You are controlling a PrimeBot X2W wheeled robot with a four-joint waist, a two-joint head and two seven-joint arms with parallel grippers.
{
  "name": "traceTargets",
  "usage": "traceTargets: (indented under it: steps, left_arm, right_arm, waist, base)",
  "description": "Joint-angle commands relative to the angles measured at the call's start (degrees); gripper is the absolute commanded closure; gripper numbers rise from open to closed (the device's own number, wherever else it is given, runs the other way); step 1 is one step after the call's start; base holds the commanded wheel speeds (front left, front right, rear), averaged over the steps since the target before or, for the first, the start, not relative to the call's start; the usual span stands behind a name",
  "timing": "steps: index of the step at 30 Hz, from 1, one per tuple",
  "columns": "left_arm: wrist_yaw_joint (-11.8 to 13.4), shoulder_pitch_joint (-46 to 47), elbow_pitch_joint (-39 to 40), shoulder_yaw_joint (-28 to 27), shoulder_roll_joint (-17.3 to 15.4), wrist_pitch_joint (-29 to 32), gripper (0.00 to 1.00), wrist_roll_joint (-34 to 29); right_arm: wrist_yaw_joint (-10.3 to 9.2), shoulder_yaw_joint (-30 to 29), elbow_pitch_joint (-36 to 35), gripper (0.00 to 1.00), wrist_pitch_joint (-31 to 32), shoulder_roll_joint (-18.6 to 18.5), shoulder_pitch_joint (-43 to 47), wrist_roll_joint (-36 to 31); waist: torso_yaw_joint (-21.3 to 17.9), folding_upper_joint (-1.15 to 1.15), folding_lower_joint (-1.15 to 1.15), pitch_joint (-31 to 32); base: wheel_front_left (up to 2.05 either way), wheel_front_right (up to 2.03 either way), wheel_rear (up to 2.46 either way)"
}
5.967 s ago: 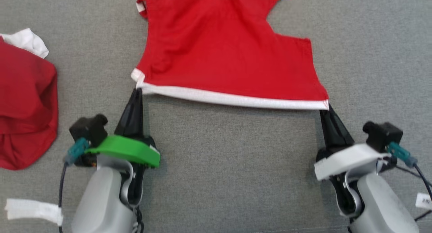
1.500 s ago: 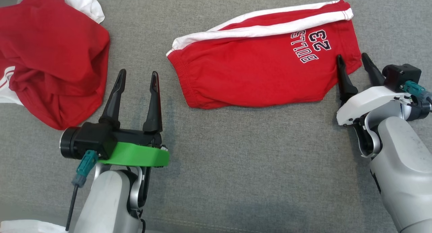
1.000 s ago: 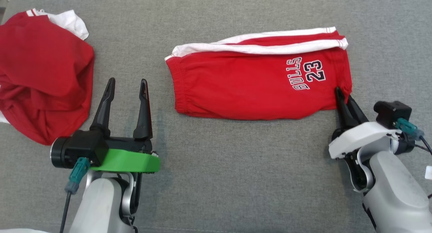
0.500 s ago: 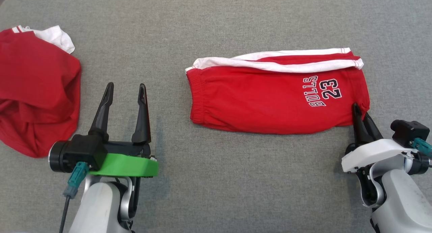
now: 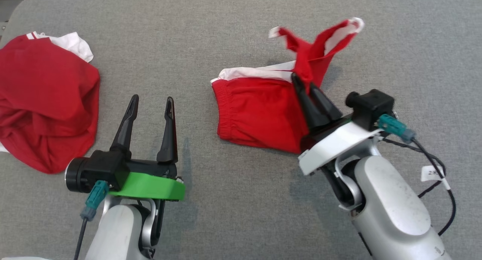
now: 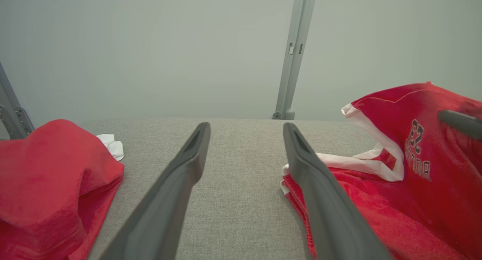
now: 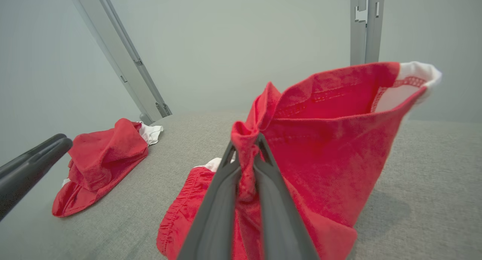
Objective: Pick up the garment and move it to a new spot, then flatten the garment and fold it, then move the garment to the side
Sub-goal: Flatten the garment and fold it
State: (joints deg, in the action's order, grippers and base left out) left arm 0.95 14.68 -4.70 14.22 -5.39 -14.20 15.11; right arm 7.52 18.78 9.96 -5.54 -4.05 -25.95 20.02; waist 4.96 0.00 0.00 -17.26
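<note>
**Gripping one end of the red garment (image 5: 256, 113) in the right tool (image 5: 303, 83)**

Pinches a bunched fold of red cloth between nearly closed fingers. Holds that end up off the grey counter (image 5: 233, 199), with the white-trimmed leg opening flaring above the fingertips. Rests the elastic waistband end flat on the counter, near the middle of the head view. Shows dark lettering and "23" on the lifted panel in the left wrist view. Holds the left tool (image 5: 152, 99) spread wide and empty over bare counter, between the garment and a crumpled red-and-white heap (image 5: 45, 109); touches neither. Lists the heap at far left, well apart from the garment.
</note>
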Motion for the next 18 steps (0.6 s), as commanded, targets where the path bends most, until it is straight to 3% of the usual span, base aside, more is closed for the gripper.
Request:
traceTargets:
  steps: [1,10,16,17,18]
  left_arm:
    - [-0.2,0.1,-0.2,0.2,0.1,-0.1,0.0,0.6]
    - [-0.2,0.6,-1.0,1.4,1.0,-0.6,0.0,1.5]
    - [0.2,0.5,-1.5,1.5,1.2,-0.7,0.0,1.5]
    - [0.2,0.5,-1.6,1.5,1.3,-0.8,0.0,1.5]
    - [0.2,0.5,-1.6,1.4,1.3,-0.8,0.0,1.6]
  right_arm:
    - [-0.06,1.9,-0.1,1.0,0.6,0.3,-0.4,0.4]
    - [-0.05,14.2,7.4,1.0,0.7,1.1,0.0,4.9]
    - [-0.05,18.1,11.3,1.0,-0.7,1.1,-1.2,6.5]
    - [-0.05,18.3,11.7,0.6,-1.2,1.1,-1.5,6.4]
    - [-0.05,18.2,11.8,0.0,-2.0,1.1,-1.7,6.2]
  waist:
    - [1.0,0.0,0.0,0.0]
    - [4.3,0.0,0.0,-1.1]
    - [4.6,0.0,0.0,-1.5]
    - [4.5,0.0,0.0,-1.5]
    - [4.4,0.0,0.0,-1.4]
  base:
    - [0.0,0.0,0.0]
    - [0.0,0.0,0.0]
    - [0.0,0.0,0.0]
    - [0.0,0.0,0.0]
    - [0.0,0.0,0.0]
